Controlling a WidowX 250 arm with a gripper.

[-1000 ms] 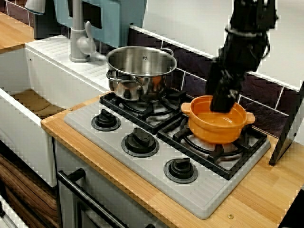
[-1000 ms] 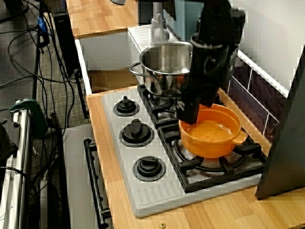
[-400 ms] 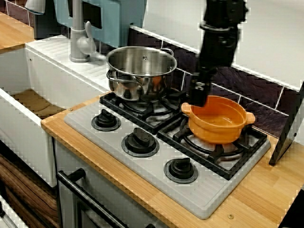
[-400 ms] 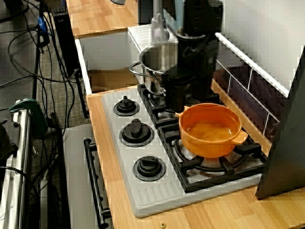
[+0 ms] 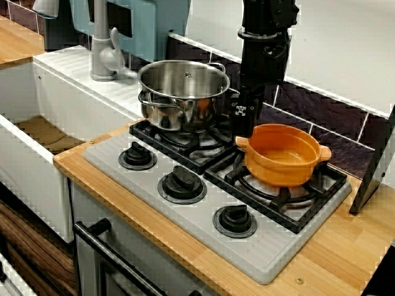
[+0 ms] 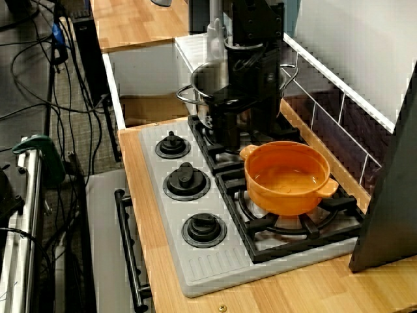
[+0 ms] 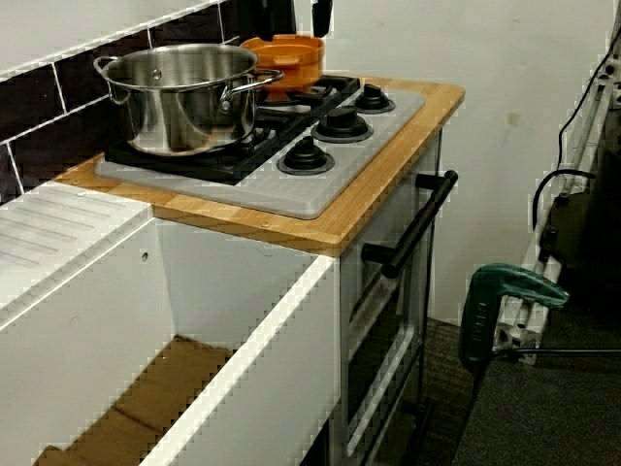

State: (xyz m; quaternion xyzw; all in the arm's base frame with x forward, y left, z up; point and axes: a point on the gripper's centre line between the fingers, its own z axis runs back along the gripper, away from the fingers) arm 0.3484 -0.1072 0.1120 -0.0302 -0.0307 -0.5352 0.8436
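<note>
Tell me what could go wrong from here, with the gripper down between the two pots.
The gripper hangs just beside the orange pot, by its handle; a sideways drift could nudge that pot along the grate. The steel pot stands close on the gripper's other side, so a swing that way might strike its wall.

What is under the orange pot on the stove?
The pot stands on a black grate of the stove. The pot covers the burner below it, so the burner cannot be seen.
</note>
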